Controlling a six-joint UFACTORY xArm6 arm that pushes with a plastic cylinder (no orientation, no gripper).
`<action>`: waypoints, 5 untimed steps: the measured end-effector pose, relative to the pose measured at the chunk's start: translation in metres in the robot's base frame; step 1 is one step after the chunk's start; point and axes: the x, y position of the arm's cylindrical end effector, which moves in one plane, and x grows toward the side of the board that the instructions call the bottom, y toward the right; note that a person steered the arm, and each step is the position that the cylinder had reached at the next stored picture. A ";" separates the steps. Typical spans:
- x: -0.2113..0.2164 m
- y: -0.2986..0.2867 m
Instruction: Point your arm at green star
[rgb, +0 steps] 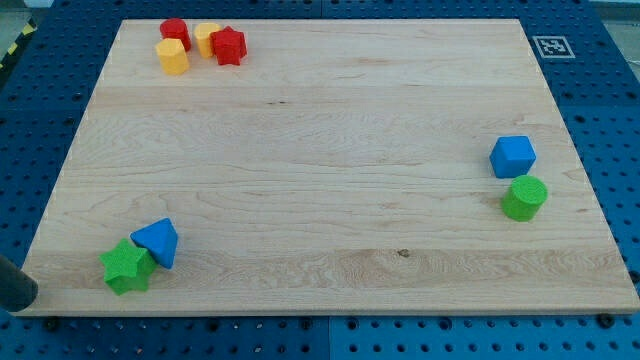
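The green star (126, 267) lies near the board's bottom left corner, touching a blue triangular block (158, 241) at its upper right. My tip (20, 297) shows as a dark rod end at the view's left edge, just off the board's bottom left corner, to the left of and slightly below the green star, apart from it.
The wooden board (320, 130) sits on a blue pegboard table. A red cylinder (175, 32), yellow cylinder (173, 57), yellow block (206, 38) and red star (229, 45) cluster at top left. A blue cube (513, 156) and green cylinder (524, 198) stand at right.
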 end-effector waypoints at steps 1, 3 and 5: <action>-0.005 0.017; -0.022 0.058; -0.022 0.092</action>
